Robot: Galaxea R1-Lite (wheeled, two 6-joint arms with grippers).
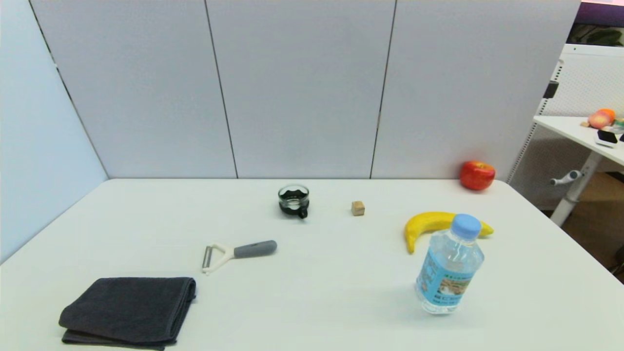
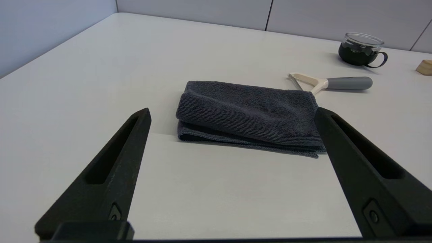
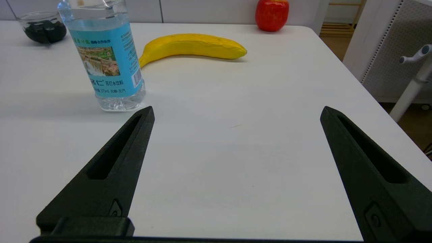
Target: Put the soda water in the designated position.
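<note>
One white counter (image 1: 321, 292) carries everything. Taking the soda water (image 1: 449, 265) as the mark: it stands upright on the right side, held by nothing. Far to its left lies the dark grey towel (image 1: 129, 309). Just behind it curves the banana (image 1: 431, 225), and well behind that sits the apple (image 1: 477, 175). Left and behind lie the peeler (image 1: 239, 252), the glass cup (image 1: 294, 200) and a small wooden cube (image 1: 358, 208). Left hand (image 2: 233, 113) hangs before the towel, fingers spread apart; right hand (image 3: 238, 111), fingers apart, sits near the bottle, not touching.

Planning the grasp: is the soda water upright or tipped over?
Upright: the soda water stands on its base on the table, light-blue cap on top.
</note>
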